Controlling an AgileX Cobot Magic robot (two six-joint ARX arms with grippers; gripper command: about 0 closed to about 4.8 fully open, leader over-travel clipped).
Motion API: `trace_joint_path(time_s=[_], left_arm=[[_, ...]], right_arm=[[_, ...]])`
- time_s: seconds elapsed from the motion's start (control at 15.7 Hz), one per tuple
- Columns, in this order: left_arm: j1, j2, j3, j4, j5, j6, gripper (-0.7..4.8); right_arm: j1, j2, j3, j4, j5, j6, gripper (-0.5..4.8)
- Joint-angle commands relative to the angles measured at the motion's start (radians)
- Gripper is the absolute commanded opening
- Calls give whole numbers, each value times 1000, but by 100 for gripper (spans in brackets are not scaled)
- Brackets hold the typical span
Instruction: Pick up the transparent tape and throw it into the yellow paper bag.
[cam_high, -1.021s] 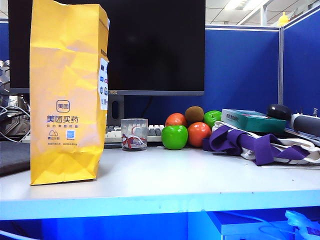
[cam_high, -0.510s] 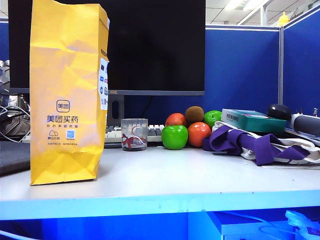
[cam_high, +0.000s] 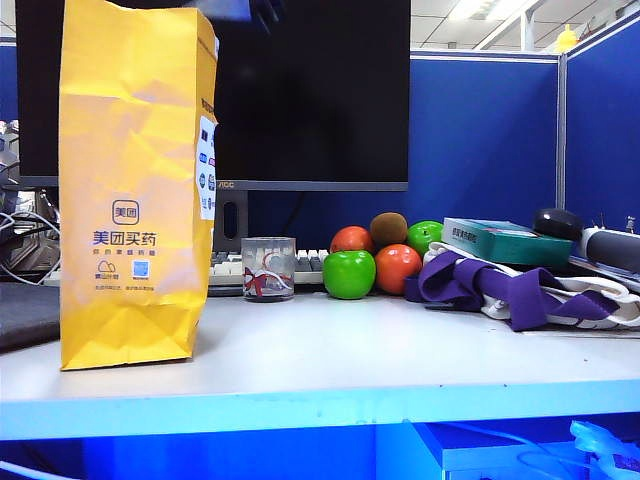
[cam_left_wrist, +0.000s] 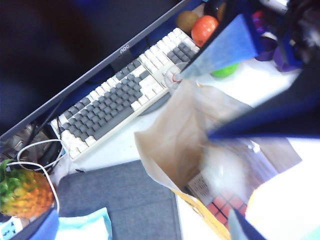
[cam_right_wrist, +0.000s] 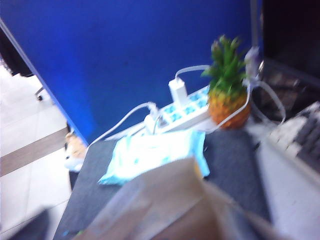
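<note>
**Gripper appears over the bag**

The right gripper (cam_high: 245, 10), absent a second ago, now shows at one o'clock above the yellow paper bag (cam_high: 135, 190); I cannot tell its opening. The left gripper (cam_left_wrist: 220, 145) hovers spread and empty. A whitish blur inside, probably the transparent tape (cam_left_wrist: 219, 170). Release only over the mouth's centre.

I work at a pale bench (cam_high: 400, 360) boxed in by blue partition walls (cam_high: 480, 140) with grey trim. A big dark monitor (cam_high: 310, 90) stands at the back, its screen black, with a white and grey keyboard (cam_left_wrist: 120, 105) at its foot. Above the partitions I see a white ceiling (cam_high: 440, 20) with bright strip lights (cam_high: 470, 10). Beyond one partition, pale floor tiles (cam_right_wrist: 25, 165) show, crossed by a brownish strip.
</note>
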Motion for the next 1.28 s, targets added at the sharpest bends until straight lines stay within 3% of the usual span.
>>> trace_joint_path(time_s=[0.06, 0.26, 0.45, 0.64, 0.77, 0.89, 1.02, 1.28], left_arm=[[0, -3, 1, 29, 2, 1, 467], [0, -61, 1, 22, -102, 11, 466], [0, -253, 1, 50, -75, -49, 467], [0, -425, -21, 60, -48, -66, 467], [-1, -591, -126, 89, 4, -90, 472], [0, -765, -274, 144, -34, -117, 479], [-1, -916, -447, 217, -89, -137, 479], [-1, -958, -704, 301, -85, -170, 479]], right_arm=[[-13, -17, 5, 30, 46, 0, 479], [-103, -128, 5, 43, 129, -9, 479], [-245, -343, 1, 26, 78, -32, 479], [-262, -508, -15, -43, 85, -162, 479], [-259, -632, -94, -140, 89, -292, 479], [-259, -759, -262, -129, 155, -347, 479], [-259, -940, -531, -58, 384, -379, 479], [-259, -1281, -1173, 346, 518, -201, 479]])
